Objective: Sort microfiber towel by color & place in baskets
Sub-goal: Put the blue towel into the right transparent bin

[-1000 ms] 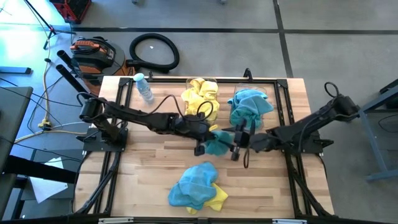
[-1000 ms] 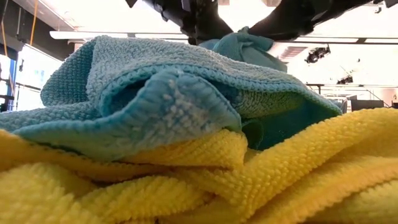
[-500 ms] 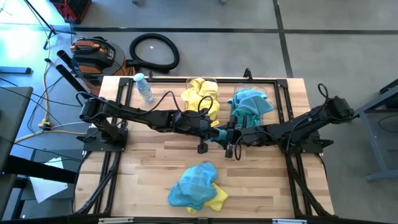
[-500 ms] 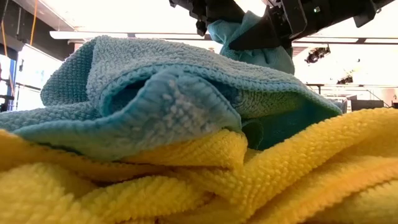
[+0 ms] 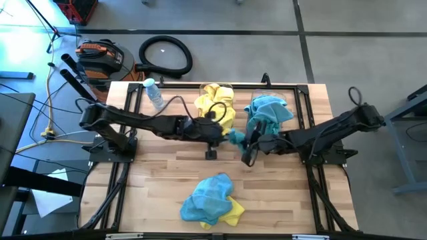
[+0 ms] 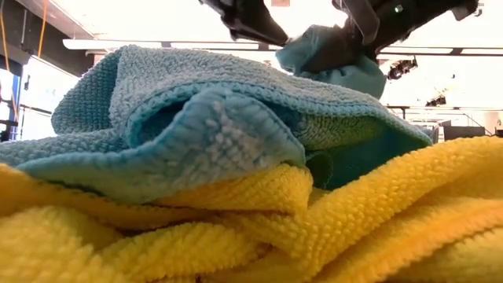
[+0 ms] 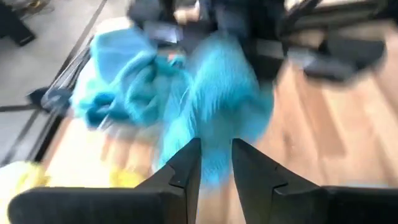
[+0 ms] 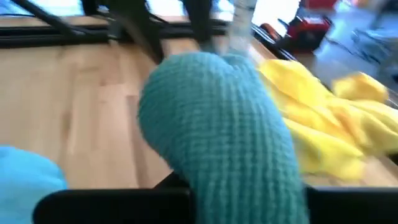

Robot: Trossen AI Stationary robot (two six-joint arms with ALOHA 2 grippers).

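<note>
A teal towel (image 5: 235, 138) is bunched in my right gripper (image 5: 245, 143), mid-table, in front of the two clear baskets. My left gripper (image 5: 219, 136) stands just to its left, narrowly open and apart from the towel (image 6: 334, 53), as the low view shows. The left basket (image 5: 216, 88) holds yellow towels (image 5: 217, 105). The right basket (image 5: 268, 99) holds teal towels (image 5: 267, 113). A mixed pile of teal and yellow towels (image 5: 210, 200) lies near the table's near edge. My right gripper is shut on the teal towel's bunched end (image 8: 217, 124), coming level from the table's right. The cloth bulges up over the fingers and hides them, so layers cannot be told. The towel is lifted clear of the table, its free part hanging below (image 6: 346, 75).
A clear bottle with a blue cap (image 5: 154, 93) stands at the far left of the table. A black frame (image 5: 293, 87) rims the work area. Bare wood (image 5: 153, 173) shows left and right of the near pile. A hose and tools lie on the floor beyond.
My left gripper carried the teal towel up and toward the far edge. Then my left gripper began to open, leaving the towel in my right gripper alone.
</note>
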